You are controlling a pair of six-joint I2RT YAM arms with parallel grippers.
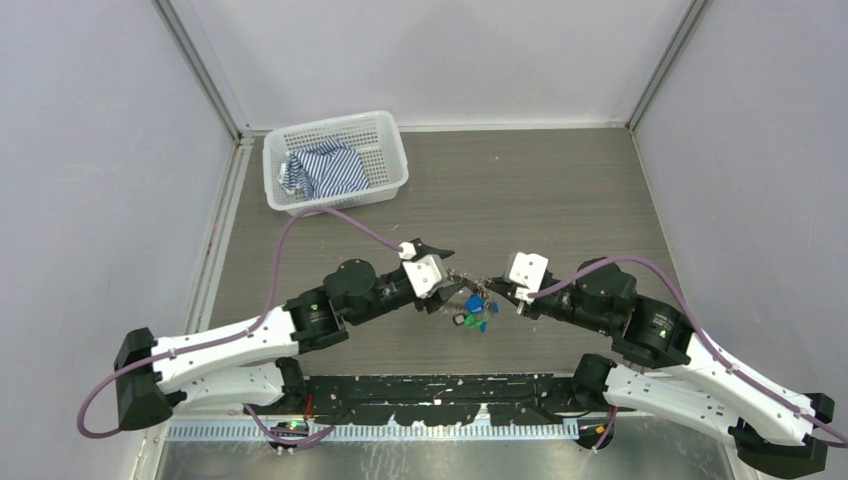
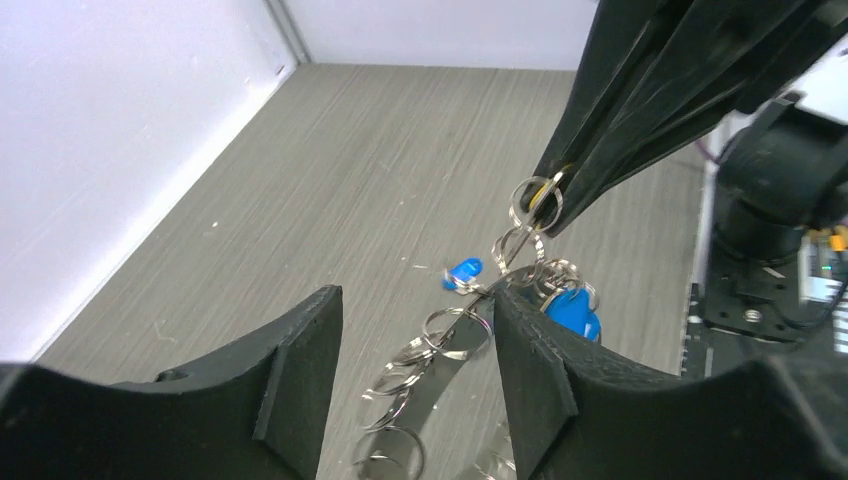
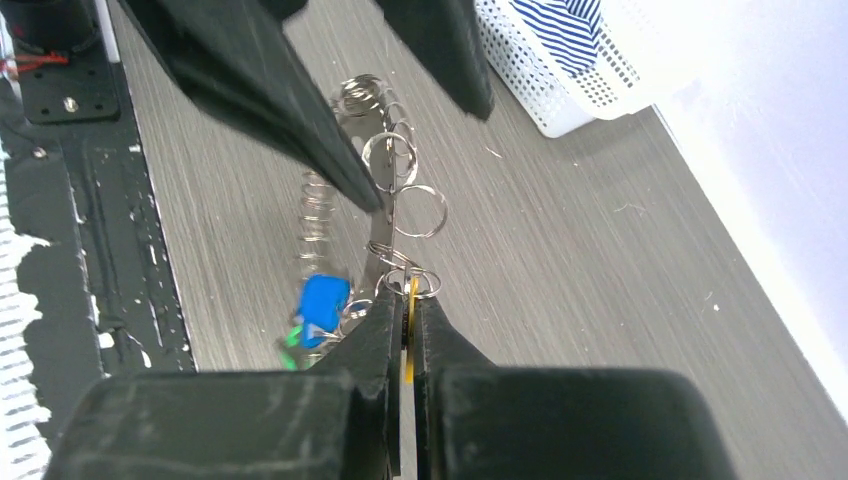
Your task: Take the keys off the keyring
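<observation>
Though part-hidden, keys (image 3: pixel 412 318) in R tool (image 3: pixel 404 286)

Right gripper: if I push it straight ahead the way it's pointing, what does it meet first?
Likely the keyring, right past the yellow tag that the right gripper pinches. Just behind it is a finger of the left gripper. Depth is hard to judge.
</observation>
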